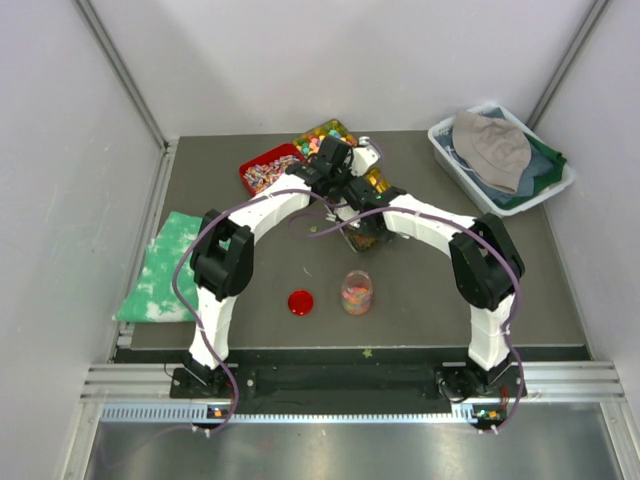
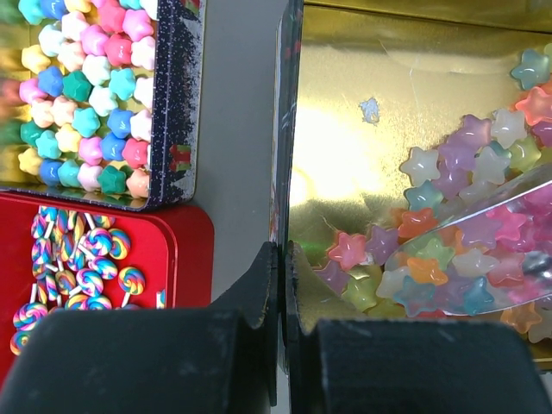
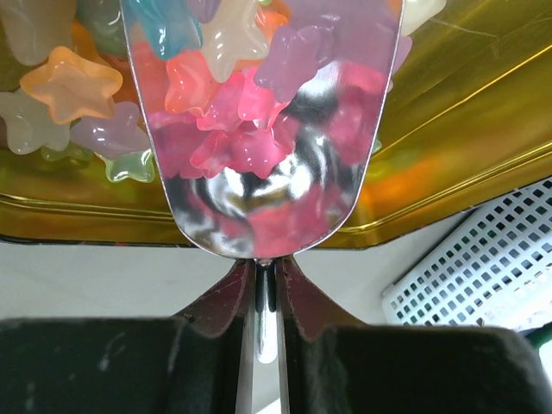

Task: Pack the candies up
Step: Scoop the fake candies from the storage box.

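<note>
Packing looks partly done: the open jar [image 1: 357,292], standing near the middle of the table's near edge, already shows a mixed-colour fill, and its red lid [image 1: 300,302] lies flat just left of it, so more scooping, pouring and the closing are left. The candies [image 2: 448,172], glossy translucent stars in pink, orange, purple, blue and green, are heaped toward one side of the gold tin [image 2: 388,86], whose floor is bare over much of the rest. This tin sits toward the table's far edge, about mid-width. The left gripper [image 2: 282,285] is pinched fully together on the tin's dark side wall, which I take as bracing it. The right gripper [image 3: 266,276] is clamped tight on the thin handle of a metal scoop [image 3: 259,216]. The scoop's bowl lies down among the candies inside the tin with a load of mostly pink stars in it, and that load has not yet reached the jar. Left of the gold tin, parted from it by a strip of table, a dark-walled tin [image 2: 177,103] is packed with matte pastel stars [image 2: 86,95]. Right beside that tin a red tray [image 2: 185,250] holds swirl lollipops [image 2: 86,259]. A white bin [image 1: 445,148] of cloth items sits at the far right corner, and a green cloth [image 1: 165,265] lies at the left edge
</note>
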### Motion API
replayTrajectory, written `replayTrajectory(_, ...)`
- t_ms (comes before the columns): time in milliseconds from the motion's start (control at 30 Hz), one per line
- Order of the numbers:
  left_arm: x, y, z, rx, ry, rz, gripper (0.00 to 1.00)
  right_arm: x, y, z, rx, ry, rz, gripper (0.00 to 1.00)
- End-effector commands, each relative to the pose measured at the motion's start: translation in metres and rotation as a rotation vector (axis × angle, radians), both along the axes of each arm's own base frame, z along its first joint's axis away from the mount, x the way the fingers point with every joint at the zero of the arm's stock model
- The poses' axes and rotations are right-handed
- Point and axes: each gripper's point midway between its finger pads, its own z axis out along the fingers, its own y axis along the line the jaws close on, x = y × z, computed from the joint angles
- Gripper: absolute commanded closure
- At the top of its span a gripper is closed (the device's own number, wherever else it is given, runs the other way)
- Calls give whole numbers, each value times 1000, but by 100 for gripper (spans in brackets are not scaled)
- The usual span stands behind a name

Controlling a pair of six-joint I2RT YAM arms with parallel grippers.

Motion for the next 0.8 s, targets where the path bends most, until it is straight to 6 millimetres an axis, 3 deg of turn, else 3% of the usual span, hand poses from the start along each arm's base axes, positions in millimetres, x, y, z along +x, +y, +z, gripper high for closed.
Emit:
replayTrajectory(0,-13,-39,61,-198,-74,-61,100,19,43,25,170,-149,51,100)
replayTrajectory(67,-13,-37,58,-192,-75,-58,100,16,38,24,166,-164,54,100)
replayTrajectory(233,-9,-31,47,-184,-56,-38,100,9,32,48,198,-215,67,100)
replayTrajectory(367,-6,-29,44,-195,-42,-27,100,5,30,55,218,-221,70,100)
replayTrajectory(767,10,-20,36,-208,-29,12,100,-3,23,44,197,-199,91,100)
